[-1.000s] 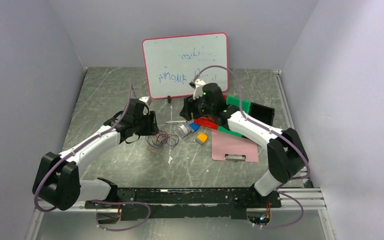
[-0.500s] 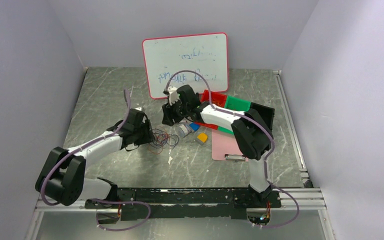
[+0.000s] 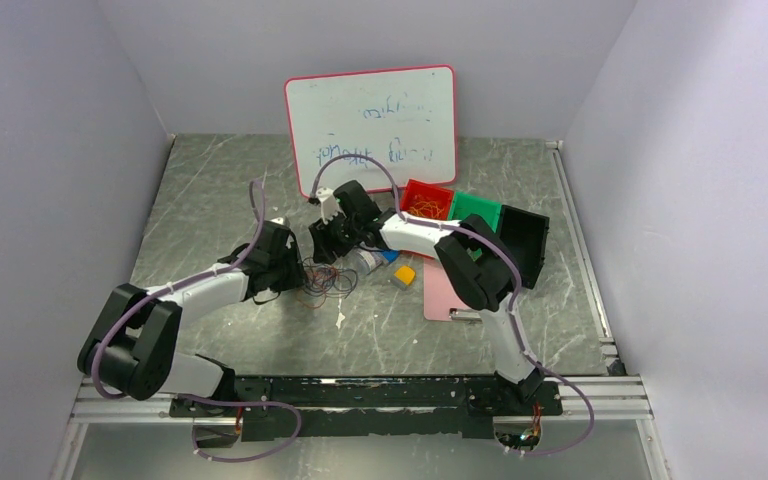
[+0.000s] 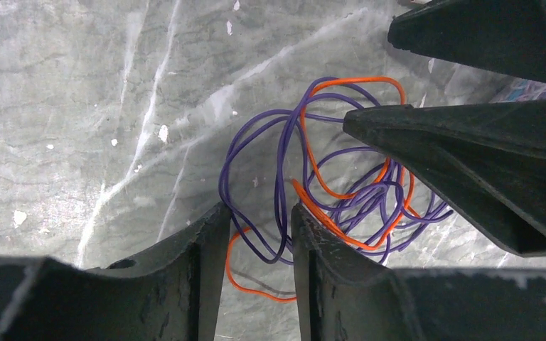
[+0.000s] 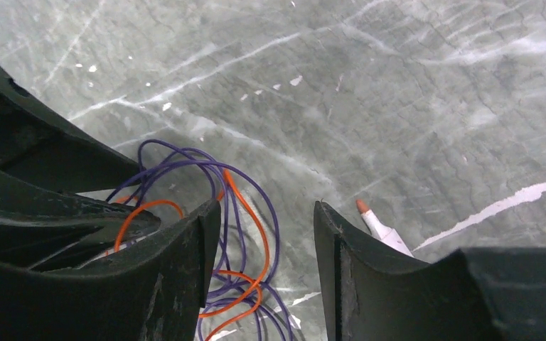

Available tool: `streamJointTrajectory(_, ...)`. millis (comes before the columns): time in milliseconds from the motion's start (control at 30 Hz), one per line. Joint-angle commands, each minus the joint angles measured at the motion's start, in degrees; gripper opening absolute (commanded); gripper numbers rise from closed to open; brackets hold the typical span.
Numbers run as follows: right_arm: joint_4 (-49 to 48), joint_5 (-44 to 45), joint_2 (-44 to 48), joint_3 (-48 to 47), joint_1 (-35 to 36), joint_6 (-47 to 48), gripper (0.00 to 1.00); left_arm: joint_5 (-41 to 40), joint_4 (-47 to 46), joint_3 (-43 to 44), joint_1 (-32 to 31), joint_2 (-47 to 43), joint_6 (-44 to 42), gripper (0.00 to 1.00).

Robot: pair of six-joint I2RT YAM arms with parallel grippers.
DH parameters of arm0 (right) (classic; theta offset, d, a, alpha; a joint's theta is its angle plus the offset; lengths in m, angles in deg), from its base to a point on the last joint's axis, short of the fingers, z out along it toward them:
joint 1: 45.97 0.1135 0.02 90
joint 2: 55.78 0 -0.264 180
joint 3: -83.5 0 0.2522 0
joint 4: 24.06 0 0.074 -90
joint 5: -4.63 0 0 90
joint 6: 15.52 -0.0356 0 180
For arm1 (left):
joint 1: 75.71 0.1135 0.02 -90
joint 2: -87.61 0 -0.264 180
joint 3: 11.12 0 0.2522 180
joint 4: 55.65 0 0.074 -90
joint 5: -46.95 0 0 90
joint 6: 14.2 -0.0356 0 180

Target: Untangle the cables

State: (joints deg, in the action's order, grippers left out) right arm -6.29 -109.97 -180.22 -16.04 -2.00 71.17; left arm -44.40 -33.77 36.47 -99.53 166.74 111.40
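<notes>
At table [image 3: 210, 180] centre, tangled purple-and-orange cables [image 3: 326, 279], left gripper [image 4: 259, 213] at their 9 o'clock, jaws narrowly parted astride some strands, seemingly not pinching, right gripper [image 5: 266, 213] at 12 o'clock, jaws apart, empty

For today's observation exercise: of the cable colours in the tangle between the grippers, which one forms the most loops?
The purple cable: it winds through the tangle in many loops, while the orange cable shows only a few strands.
</notes>
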Motion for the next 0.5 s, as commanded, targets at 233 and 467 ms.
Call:
streamJointTrajectory(233,-0.1,0.7,-2.3,-1.8,0.0,1.4,0.43,-1.2,-2.3,-0.6,0.4,1.1,-0.9,0.44)
streamJointTrajectory(467,-1.0,0.0,-1.9,-1.3,0.0,1.0,0.26,-1.9,-3.1,0.4,0.6,3.0,-0.6,0.54)
